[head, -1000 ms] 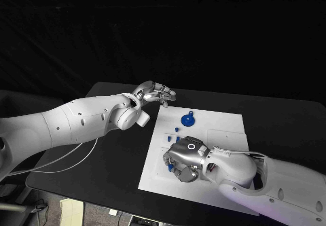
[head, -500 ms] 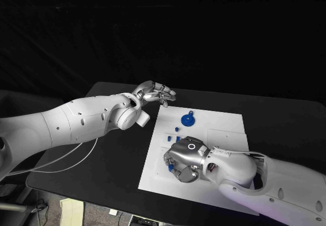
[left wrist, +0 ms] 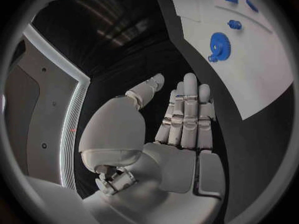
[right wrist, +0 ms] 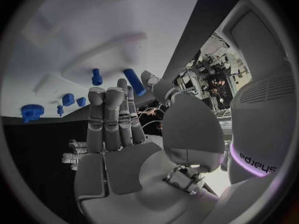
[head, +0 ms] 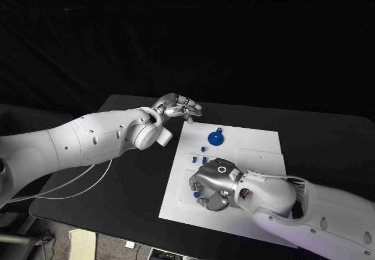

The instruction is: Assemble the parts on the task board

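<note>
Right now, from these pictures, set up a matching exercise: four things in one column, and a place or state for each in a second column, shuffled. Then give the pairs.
Column one:
1. left hand
2. right hand
3. blue gear
4. task board

Column two:
A. white plate lying flat on the black table
B. over the near part of the board, a blue cylinder at its fingertips
C. lies on the far part of the board
D. off the board's far left corner, holding nothing

Pairs: 1-D, 2-B, 3-C, 4-A
</note>
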Controlling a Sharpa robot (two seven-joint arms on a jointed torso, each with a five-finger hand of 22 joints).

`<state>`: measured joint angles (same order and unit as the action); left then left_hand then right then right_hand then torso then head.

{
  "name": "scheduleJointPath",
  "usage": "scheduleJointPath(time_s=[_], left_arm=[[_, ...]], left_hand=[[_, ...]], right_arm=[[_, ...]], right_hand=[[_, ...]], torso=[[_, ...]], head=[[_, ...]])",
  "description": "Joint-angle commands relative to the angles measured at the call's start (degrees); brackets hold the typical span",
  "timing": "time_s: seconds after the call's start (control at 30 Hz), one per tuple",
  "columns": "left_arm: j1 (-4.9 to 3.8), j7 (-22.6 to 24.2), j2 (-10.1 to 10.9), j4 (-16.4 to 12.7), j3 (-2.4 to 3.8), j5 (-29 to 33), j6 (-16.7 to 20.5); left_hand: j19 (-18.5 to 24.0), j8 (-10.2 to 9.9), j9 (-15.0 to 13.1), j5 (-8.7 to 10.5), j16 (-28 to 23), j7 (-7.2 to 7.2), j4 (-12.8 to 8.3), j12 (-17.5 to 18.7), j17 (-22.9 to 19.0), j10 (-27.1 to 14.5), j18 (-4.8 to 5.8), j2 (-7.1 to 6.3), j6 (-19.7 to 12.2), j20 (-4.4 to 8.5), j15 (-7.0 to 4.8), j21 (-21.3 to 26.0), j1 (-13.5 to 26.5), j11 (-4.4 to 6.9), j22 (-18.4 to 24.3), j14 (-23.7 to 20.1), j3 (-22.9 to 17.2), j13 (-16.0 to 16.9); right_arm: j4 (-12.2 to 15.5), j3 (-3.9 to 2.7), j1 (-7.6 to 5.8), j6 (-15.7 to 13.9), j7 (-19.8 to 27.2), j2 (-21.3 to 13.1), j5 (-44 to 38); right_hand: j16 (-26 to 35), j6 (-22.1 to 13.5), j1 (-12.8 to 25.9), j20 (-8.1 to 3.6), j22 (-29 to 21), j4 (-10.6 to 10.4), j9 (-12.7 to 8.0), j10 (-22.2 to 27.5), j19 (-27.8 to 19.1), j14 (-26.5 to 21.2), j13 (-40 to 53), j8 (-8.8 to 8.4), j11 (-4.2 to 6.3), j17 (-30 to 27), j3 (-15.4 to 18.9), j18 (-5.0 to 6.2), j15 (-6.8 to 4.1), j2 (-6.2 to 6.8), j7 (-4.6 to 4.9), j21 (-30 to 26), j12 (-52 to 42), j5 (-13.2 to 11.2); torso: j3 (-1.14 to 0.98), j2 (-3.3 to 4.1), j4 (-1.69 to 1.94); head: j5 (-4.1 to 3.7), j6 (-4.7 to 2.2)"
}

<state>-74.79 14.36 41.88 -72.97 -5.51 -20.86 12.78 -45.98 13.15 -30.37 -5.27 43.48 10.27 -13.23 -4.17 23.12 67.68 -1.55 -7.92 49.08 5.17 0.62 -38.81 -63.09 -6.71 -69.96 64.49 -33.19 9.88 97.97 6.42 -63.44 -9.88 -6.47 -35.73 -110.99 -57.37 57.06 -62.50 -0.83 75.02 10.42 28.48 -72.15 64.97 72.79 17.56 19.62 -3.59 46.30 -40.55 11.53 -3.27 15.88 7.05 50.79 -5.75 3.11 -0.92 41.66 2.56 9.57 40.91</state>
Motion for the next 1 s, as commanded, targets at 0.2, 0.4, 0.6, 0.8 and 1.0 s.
scheduleJointPath(time_s=[0.2, 0.4, 0.6, 0.8, 1.0], left_arm=[[-0.03, 0.3, 0.0, -0.1, 0.04, 0.3, -0.7], [-0.03, 0.3, 0.0, -0.1, 0.04, 0.3, -0.8], [-0.03, 0.3, 0.0, 0.1, 0.04, 0.3, -0.7], [-0.03, 0.3, 0.0, 0.7, 0.03, 0.4, -0.7], [0.12, 0.4, -0.3, 1.5, 0.01, 0.6, -0.7]], left_hand=[[-0.4, 0.3, 0.1, -0.24, -0.2, -0.06, -0.1, 0.1, 0.1, -0.3, -0.55, 0.43, -0.4, -0.08, -0.08, 0.4, 0.0, -0.04, -0.1, 0.3, 0.4, -0.1], [-0.4, 0.2, 0.1, -0.24, -0.3, -0.04, -0.1, 0.1, 0.2, -0.3, -0.55, 0.42, -0.5, -0.08, -0.07, 0.4, 0.0, -0.05, -0.1, 0.3, 0.4, -0.1], [-0.4, 0.2, 0.1, -0.23, -0.3, -0.03, -0.1, 0.1, 0.2, -0.4, -0.56, 0.42, -0.5, -0.08, -0.07, 0.4, 0.0, -0.05, -0.1, 0.3, 0.4, -0.1], [-0.4, 0.2, 0.1, -0.23, -0.3, -0.03, -0.1, 0.1, 0.2, -0.4, -0.56, 0.40, -0.5, -0.08, -0.07, 0.4, 0.0, -0.05, -0.1, 0.3, 0.4, -0.1], [-0.4, 0.2, 0.1, -0.22, -0.4, -0.02, -0.1, 0.1, 0.3, -0.4, -0.56, 0.40, -0.5, -0.08, -0.06, 0.4, 0.0, -0.06, -0.1, 0.3, 0.4, -0.1]], right_arm=[[0.4, -0.01, 0.05, -4.1, -0.6, -0.5, 0.0], [1.2, -0.02, 0.04, -6.5, 0.5, -1.6, 2.4], [3.4, -0.46, -0.52, -7.2, 3.2, -5.0, 11.6], [5.0, -2.25, -2.63, -3.8, 4.1, -9.8, 25.5], [4.6, -2.52, -5.71, -0.3, 2.3, -14.7, 38.8]], right_hand=[[0.2, -1.2, 0.2, 0.04, 0.7, -0.4, -0.4, 1.3, -0.4, -0.2, -0.3, -0.94, -0.40, -0.3, 0.4, 3.47, 0.80, 0.77, 0.49, -0.3, 1.0, 0.0], [0.1, -3.0, 0.6, 0.19, 0.8, -0.2, -1.0, 3.3, -0.8, -0.5, -0.9, -2.06, -1.11, -0.4, 1.5, 3.47, 1.50, 1.13, 1.33, -0.5, 1.8, -0.1], [-0.2, -4.0, 1.8, 0.35, 0.9, 0.4, -1.4, 4.5, -1.0, -0.8, -1.6, -2.61, -1.49, -0.4, 3.9, 3.47, 1.86, 1.21, 1.79, -0.6, 1.6, 0.2], [-0.5, -4.0, 3.1, 0.35, 0.9, 0.6, -1.6, 4.3, -1.1, -0.9, -1.9, -2.59, -1.40, -0.5, 6.5, 3.47, 1.76, 1.01, 1.82, -0.6, 1.0, 2.3], [-0.7, -3.3, 4.9, 0.39, 0.8, -0.5, -1.3, 0.5, -1.2, -1.1, -0.4, -2.06, 0.04, -0.7, 8.8, 3.47, 0.42, 0.05, 1.64, -0.8, -2.3, 3.3]], torso=[[0.01, 0.01, 0.02], [0.01, 0.00, 0.04], [0.03, -0.07, 0.01], [0.03, -0.10, -0.06], [0.04, -0.44, -0.24]], head=[[-0.10, -0.12], [-0.28, -0.28], [-0.71, -0.60], [-1.66, -1.40], [-2.95, -2.10]])
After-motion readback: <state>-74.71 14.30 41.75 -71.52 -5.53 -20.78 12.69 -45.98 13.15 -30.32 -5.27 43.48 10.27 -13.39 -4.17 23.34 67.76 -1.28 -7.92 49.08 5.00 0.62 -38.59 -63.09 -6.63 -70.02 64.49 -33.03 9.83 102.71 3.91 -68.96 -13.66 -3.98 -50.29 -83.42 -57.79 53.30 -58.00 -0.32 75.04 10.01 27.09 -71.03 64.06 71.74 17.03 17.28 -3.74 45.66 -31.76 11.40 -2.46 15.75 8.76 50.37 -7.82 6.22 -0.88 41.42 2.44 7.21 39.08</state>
